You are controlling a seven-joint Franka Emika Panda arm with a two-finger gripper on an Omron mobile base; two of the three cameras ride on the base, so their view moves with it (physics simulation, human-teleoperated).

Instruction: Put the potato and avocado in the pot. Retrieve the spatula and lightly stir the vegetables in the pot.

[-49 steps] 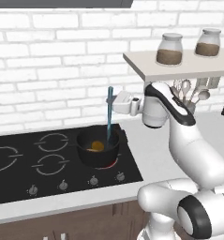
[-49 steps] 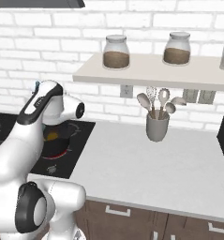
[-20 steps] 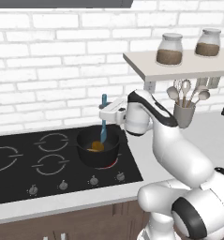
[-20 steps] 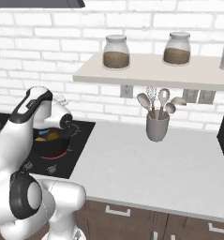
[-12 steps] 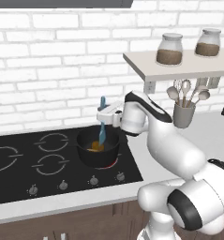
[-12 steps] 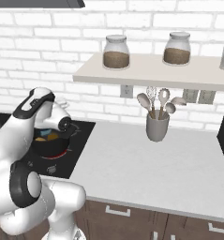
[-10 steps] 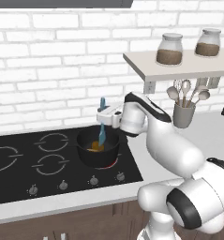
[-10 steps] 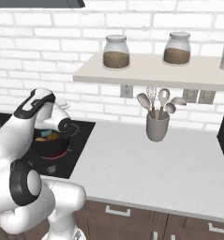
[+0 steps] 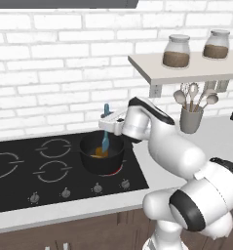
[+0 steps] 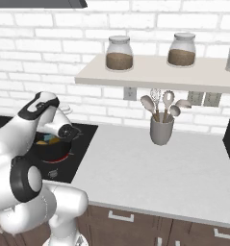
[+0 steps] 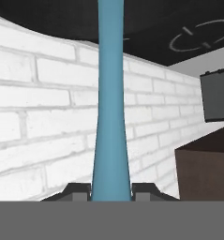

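Stirring now, by the look of it: gripper clamped tight on the spatula, holding it by the slim blue handle just above the pot, blade end dipping down inside among the contents. Seeing the same grip from the hand view, both dark fingertips pressing against the teal handle on either side. Sitting on the front right burner of the black stovetop, the pot holding a yellow-orange lump, the potato, low against the blade. Showing orange and a darker piece inside the pot from the right base view, but not telling clearly whether that darker piece is the avocado. Judging the loading step done and the stirring step in hand. Needing next, most likely, small slow sweeps of the blade around the inside, keeping the handle near upright and staying off the pot wall so nothing tips or spills.

Standing well apart on the counter, a grey utensil cup holding beige spoons and a whisk.
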